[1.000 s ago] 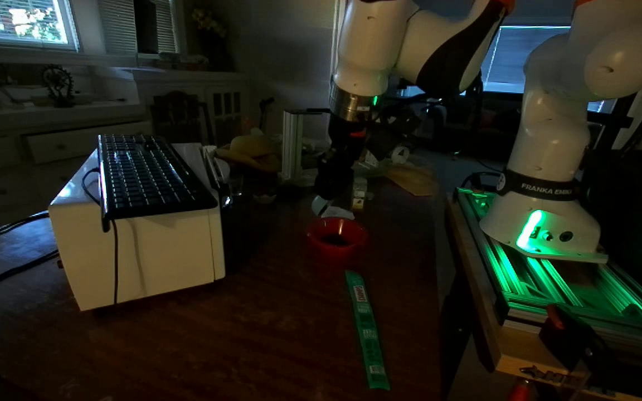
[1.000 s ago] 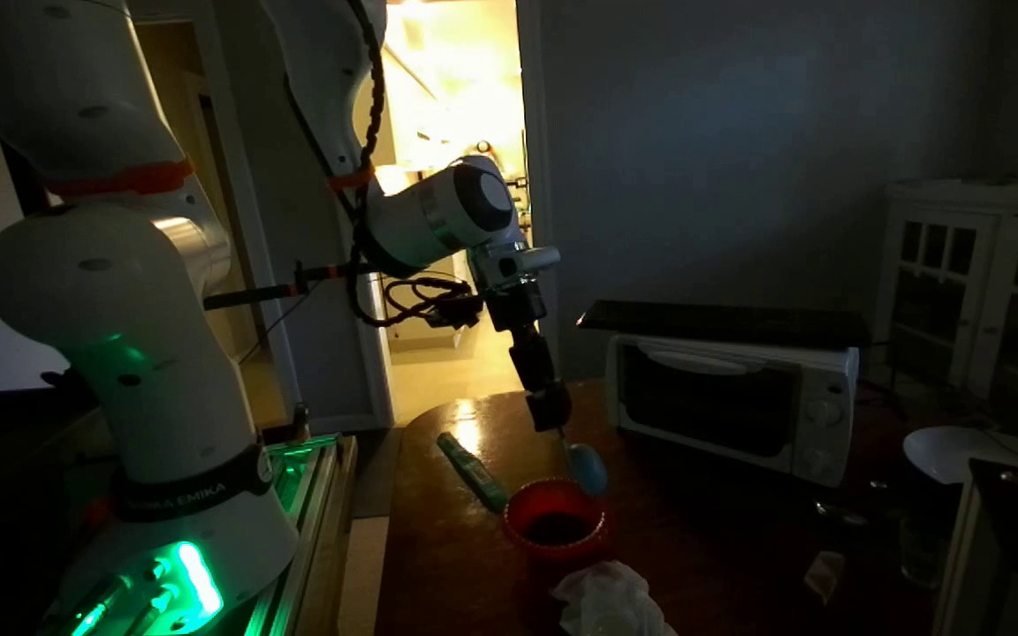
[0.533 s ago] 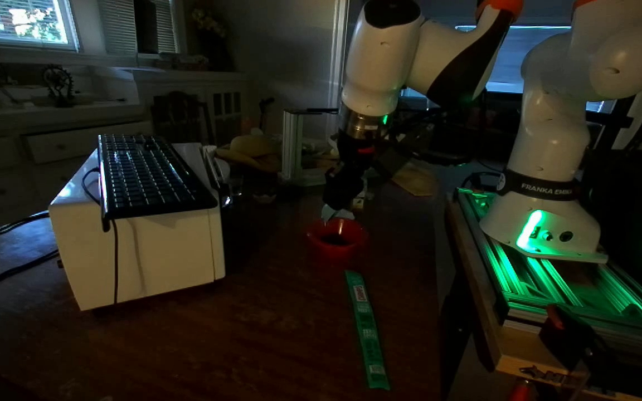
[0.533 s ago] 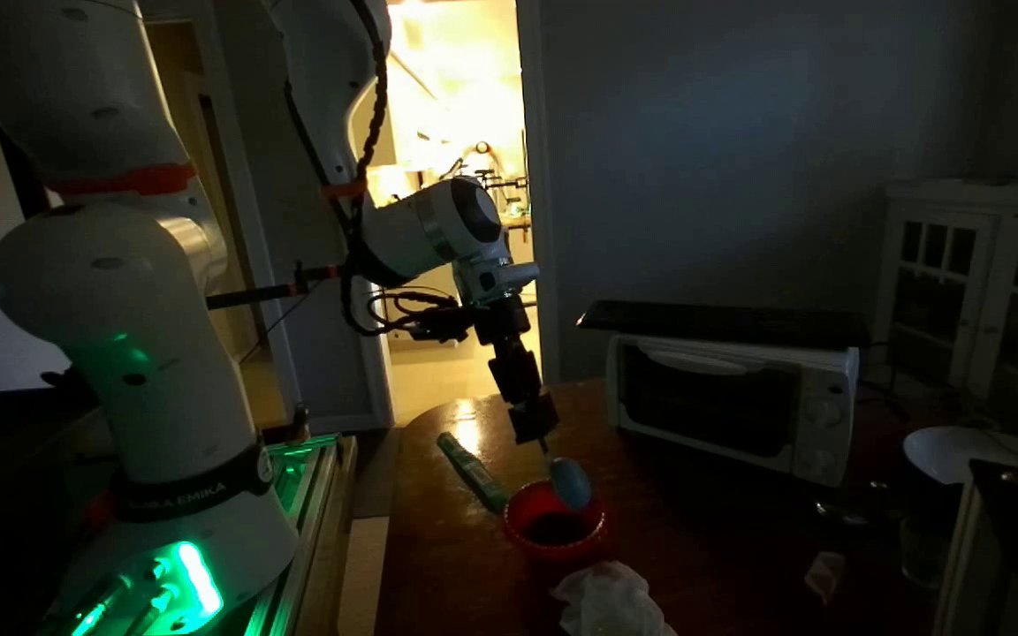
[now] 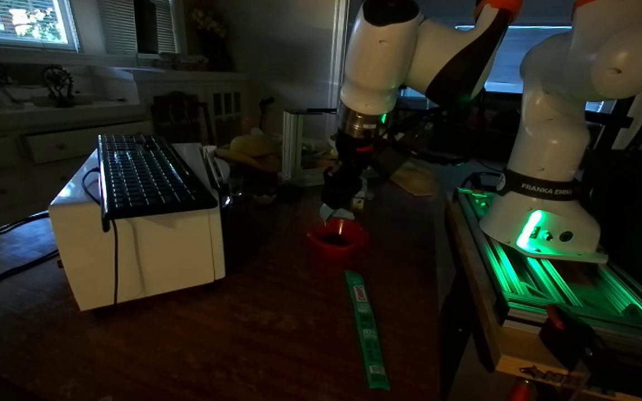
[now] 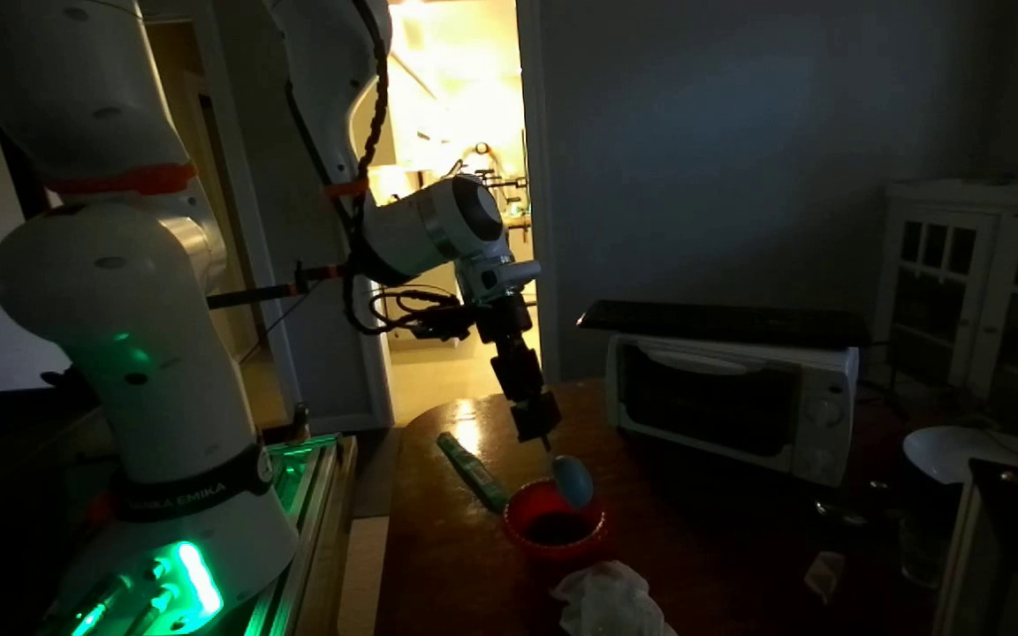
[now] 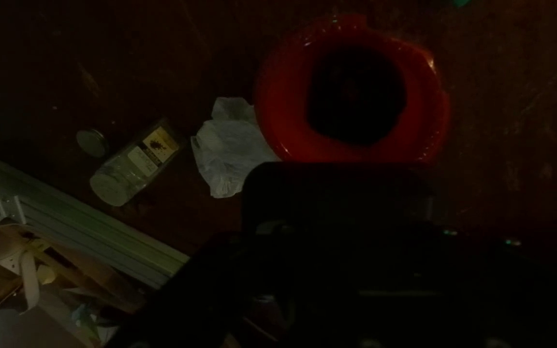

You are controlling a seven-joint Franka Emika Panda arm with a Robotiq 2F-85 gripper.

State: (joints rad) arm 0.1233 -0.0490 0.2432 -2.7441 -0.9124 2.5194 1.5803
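My gripper (image 6: 535, 420) points down, shut on a blue-headed utensil (image 6: 573, 481) with a thin stem, like a spoon. Its blue head hangs at the rim of a red bowl (image 6: 556, 549), overlapping it in that exterior view; I cannot tell if they touch. The bowl also shows in an exterior view (image 5: 336, 256) and the wrist view (image 7: 283, 96), with dark contents. In the wrist view the gripper (image 7: 339, 193) is a black shape that hides the utensil. A crumpled white plastic piece (image 7: 232, 150) lies against the bowl's side.
A green packet (image 5: 368, 334) lies near the bowl. A toaster oven (image 6: 721, 406) carries a keyboard (image 6: 721, 322). A labelled jar (image 7: 136, 164) lies by its lid (image 7: 93, 142). A metal frame (image 7: 90, 224) borders the table. A white plate (image 6: 942, 455) stands at the side.
The gripper with the utensil has moved a little toward the robot base and slightly lower, with the blue head still near the bowl's rim. Over the last half second it has barely moved.
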